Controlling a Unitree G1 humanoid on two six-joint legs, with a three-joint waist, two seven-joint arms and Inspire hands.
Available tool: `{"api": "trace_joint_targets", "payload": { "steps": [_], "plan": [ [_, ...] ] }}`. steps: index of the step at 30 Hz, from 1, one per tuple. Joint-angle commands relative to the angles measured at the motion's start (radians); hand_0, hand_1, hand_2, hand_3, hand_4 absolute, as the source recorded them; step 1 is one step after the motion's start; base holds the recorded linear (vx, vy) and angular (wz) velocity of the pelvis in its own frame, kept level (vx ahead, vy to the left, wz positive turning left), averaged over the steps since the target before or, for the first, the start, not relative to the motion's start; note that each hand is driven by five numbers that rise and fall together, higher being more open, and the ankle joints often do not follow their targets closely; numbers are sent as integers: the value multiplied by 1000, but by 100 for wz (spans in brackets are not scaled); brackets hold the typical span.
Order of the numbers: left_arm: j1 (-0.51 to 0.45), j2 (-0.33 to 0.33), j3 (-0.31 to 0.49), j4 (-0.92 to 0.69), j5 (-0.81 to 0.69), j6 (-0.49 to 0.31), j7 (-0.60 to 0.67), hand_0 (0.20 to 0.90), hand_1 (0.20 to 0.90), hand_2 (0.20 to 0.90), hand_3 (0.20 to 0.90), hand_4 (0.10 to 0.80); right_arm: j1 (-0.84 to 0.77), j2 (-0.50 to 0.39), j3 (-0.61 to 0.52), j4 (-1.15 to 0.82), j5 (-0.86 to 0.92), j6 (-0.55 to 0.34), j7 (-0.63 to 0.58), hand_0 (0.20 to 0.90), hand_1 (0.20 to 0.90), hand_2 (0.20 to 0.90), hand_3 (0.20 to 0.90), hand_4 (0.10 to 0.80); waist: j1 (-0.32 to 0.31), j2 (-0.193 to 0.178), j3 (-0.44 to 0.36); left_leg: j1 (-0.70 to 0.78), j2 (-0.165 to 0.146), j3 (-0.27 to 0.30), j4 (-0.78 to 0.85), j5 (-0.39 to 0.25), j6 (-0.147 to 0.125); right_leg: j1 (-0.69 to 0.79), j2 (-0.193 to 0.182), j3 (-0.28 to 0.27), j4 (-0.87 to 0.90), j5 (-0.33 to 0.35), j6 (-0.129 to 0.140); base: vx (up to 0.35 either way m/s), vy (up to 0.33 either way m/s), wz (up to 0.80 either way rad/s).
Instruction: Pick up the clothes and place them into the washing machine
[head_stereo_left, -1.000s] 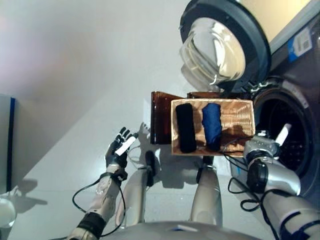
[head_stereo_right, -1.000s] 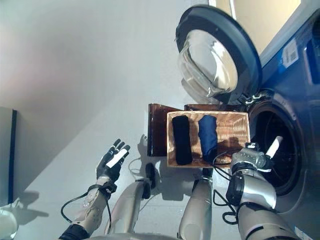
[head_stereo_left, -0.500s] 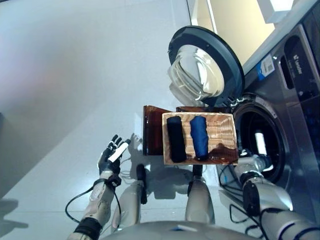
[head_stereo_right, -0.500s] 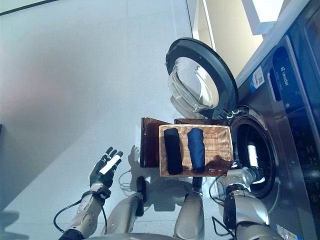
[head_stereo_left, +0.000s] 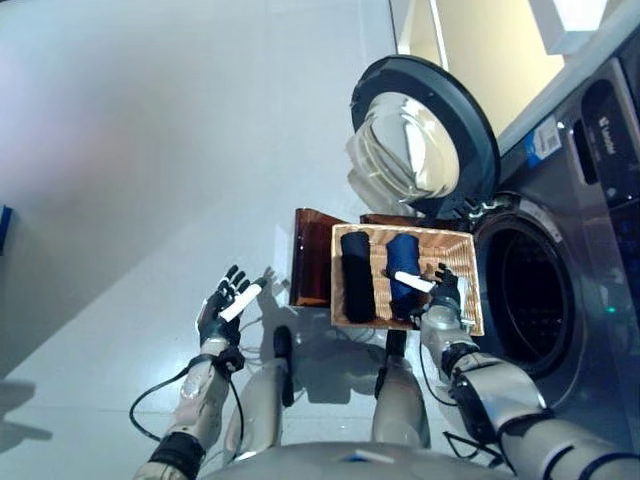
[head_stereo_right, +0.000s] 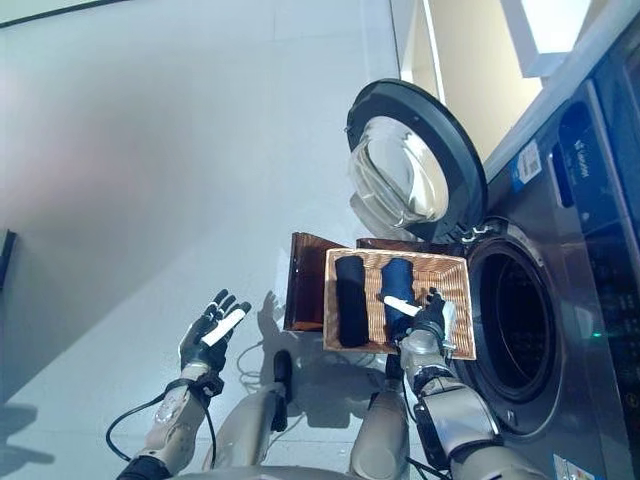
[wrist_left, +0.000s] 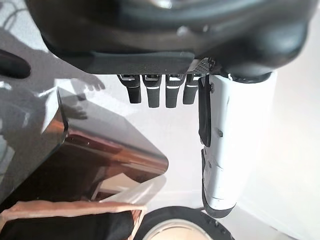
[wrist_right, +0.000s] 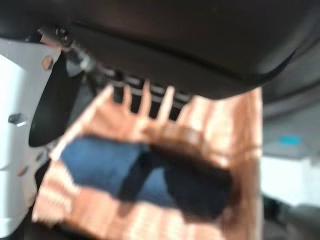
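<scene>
So we've got our right hand (head_stereo_left: 440, 291) hovering over the wicker basket (head_stereo_left: 458, 254), fingers loose and spread above the blue rolled garment (head_stereo_left: 404, 262), nothing grabbed. The black rolled garment (head_stereo_left: 356, 275) lies just beside it in the same basket. The washing machine (head_stereo_left: 590, 230) stands next to the basket with its door (head_stereo_left: 425, 135) swung wide. Our left hand (head_stereo_left: 222, 309) hangs open over the floor, empty.

Laundry room: front-loading washing machine (head_stereo_left: 560, 300)

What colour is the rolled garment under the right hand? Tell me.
Dark blue. The rolled garment in the wicker basket under the right hand shows best in the right wrist view.
</scene>
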Motion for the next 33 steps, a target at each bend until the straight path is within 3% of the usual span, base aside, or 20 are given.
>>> {"api": "trace_joint_targets", "payload": {
  "steps": [1, 16, 33],
  "plan": [
    [-12, 53, 22, -111, 38, -83, -1, 900, 900, 900, 900, 800, -77, -55, 43, 2, -120, 8, -71, 900, 900, 900, 900, 800, 19, -7, -10, -53, 41, -65, 41, 14, -84, 18, -40, 6, -19, 65, 15, -18, 11, 7],
    [10, 94, 12, -208, 52, -63, 3, 900, 900, 900, 900, 800, -174, -130, 80, 43, -262, 86, -100, 900, 900, 900, 900, 800, 34, 25, 54, -170, 27, -63, 232, -50, -79, -97, -52, 38, 169, -7, 1, -28, 15, 7],
    [35, 118, 22, -311, 30, -60, 17, 900, 900, 900, 900, 800, -236, -158, 83, 75, -296, 126, -133, 900, 900, 900, 900, 800, 57, 42, 78, -351, 23, -70, 464, -148, -49, -283, -57, 81, 400, -101, -15, -6, 4, 1]
  ]
}}
